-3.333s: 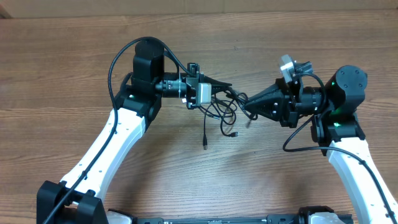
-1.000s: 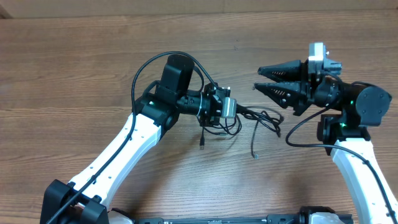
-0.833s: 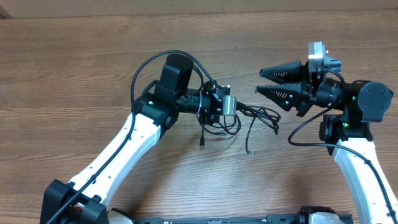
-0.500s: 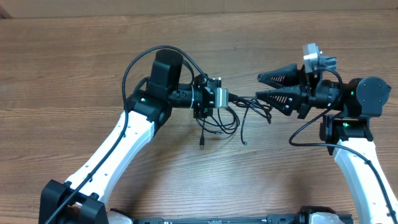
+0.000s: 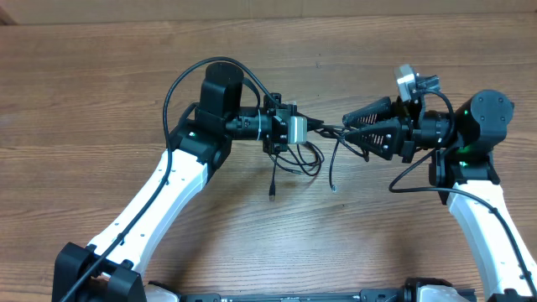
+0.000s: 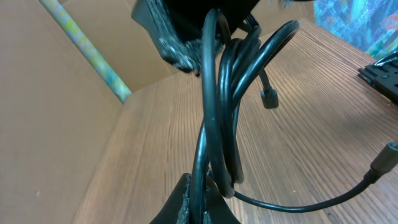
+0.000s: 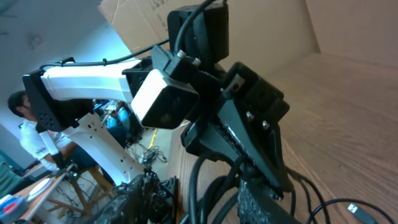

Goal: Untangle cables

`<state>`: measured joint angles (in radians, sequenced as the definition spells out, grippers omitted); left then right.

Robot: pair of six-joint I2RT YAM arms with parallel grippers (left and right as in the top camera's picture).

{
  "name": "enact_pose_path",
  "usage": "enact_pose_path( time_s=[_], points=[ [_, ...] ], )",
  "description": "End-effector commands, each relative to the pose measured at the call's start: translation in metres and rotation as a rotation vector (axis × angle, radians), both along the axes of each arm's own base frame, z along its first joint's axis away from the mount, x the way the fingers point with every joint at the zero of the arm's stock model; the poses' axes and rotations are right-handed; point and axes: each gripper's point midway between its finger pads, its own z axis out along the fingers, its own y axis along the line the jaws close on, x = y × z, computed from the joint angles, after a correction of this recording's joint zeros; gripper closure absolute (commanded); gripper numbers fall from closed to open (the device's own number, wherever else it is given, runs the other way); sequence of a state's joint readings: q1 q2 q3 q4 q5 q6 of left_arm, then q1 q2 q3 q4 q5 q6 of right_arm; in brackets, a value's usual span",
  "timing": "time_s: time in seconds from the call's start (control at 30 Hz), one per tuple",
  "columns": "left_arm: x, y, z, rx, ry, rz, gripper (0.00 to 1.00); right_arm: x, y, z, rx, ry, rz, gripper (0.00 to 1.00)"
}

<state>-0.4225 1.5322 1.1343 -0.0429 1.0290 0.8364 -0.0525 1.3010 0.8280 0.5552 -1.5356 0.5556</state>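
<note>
The left end effector (image 5: 310,127) is clamped shut on the cables (image 5: 312,161) — its wrist view and the overhead view show the pinch. Just beside it, the right end effector (image 5: 349,131) stands part-open with strands between its fingers. The overhead and wrist views show loose ends trailing over the surface (image 5: 252,235).
</note>
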Motion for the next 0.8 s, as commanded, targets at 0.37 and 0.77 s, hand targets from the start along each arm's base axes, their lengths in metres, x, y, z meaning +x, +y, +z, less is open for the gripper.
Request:
enact_pose_path(
  time_s=[0.37, 0.77],
  points=[
    [0.002, 0.010, 0.023, -0.076, -0.065, -0.052, 0.96, -0.002, -0.001, -0.006, -0.004, 0.009, 0.028, 0.72],
    [0.000, 0.009, 0.025, -0.087, -0.052, -0.064, 0.96, -0.004, 0.007, -0.010, -0.003, 0.027, 0.060, 0.74]
  ],
)
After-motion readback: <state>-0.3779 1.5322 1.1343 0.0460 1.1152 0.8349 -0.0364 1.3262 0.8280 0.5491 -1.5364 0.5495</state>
